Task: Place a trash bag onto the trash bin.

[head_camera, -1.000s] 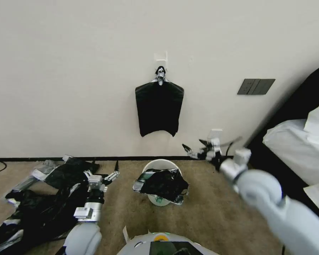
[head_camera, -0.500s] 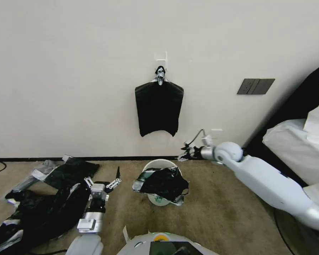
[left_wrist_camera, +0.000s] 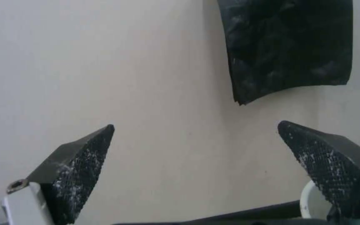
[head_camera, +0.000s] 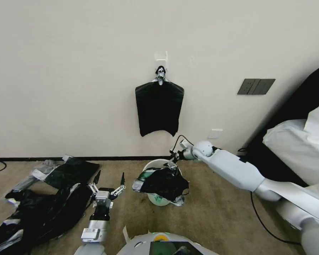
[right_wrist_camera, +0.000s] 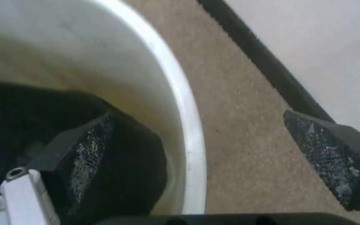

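Right gripper (head_camera: pixel 173 160) fingers wide open, empty, straddling trash bin (head_camera: pixel 158 164) far rim; trash bag (head_camera: pixel 163 183) covers only near side, closing risks pinching bare rim; left gripper (head_camera: pixel 108 180) open, idle.

Soft even daylight across the pale wall (head_camera: pixel 78 71), faint shadows beneath the hanging black bundle (head_camera: pixel 159 108), frame corners bowed by a wide lens, both wrist views soft and hazy up close

One trash bin (head_camera: pixel 162 163) holds one trash bag (head_camera: pixel 162 182); one black bundle (head_camera: pixel 159 108) hangs above it; two grippers, left gripper (head_camera: pixel 109 179) and right gripper (head_camera: pixel 172 159), flank it.
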Available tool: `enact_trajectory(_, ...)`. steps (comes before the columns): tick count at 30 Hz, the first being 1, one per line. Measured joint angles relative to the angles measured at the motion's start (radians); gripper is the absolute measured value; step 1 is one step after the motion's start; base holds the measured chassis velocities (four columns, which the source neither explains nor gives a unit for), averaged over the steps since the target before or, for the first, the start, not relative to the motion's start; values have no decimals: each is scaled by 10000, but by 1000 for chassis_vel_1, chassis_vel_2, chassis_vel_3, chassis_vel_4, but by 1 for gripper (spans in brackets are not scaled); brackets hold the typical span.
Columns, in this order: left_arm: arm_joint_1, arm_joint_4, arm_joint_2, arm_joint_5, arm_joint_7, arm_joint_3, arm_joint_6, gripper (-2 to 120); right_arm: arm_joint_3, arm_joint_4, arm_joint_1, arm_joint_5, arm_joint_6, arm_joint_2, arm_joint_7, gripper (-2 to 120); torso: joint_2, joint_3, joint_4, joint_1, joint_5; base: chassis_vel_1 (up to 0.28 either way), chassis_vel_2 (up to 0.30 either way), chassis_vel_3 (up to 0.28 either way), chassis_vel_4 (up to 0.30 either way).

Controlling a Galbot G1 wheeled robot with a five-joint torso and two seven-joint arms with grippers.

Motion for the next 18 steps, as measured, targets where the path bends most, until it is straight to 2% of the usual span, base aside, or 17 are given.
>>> enact_trajectory(5,46,-88,-4,-22,-15,-5,-6,100,-138,-279,34,-254,199,149,-156,97,0,0,-1,0,-1,0,0,0,0)
enact_trajectory(7,36,-94,-18,-31,-24,12,-6,100,-218,-343,35,-309,333,196,-184,89,0,0,-1,0,-2,0,0,0,0)
enact_trajectory(9,28,-95,-24,-36,-28,25,-6,100,-265,-351,36,-321,384,205,-210,86,0,0,-1,0,-1,0,0,0,0)
enact_trajectory(10,22,-95,-28,-43,-31,39,-6,100,-325,-357,46,-337,434,213,-232,79,0,0,-2,0,-2,0,0,0,0)
enact_trajectory(12,15,-95,-30,-48,-34,52,-6,100,-377,-370,65,-358,465,223,-243,76,0,-1,-2,0,-1,0,0,0,0)
enact_trajectory(15,-17,-97,-33,-67,-107,70,2,100,-529,-479,181,-425,556,267,-277,61,0,-1,0,0,-2,0,0,0,0)
enact_trajectory(17,-27,-99,-33,-73,-164,76,7,100,-549,-505,204,-428,576,277,-287,58,0,-1,-1,0,-2,0,0,0,0)
enact_trajectory(18,-31,-108,-30,-87,-220,80,17,100,-566,-535,229,-428,604,294,-305,52,0,-1,-1,-1,-2,0,0,0,0)
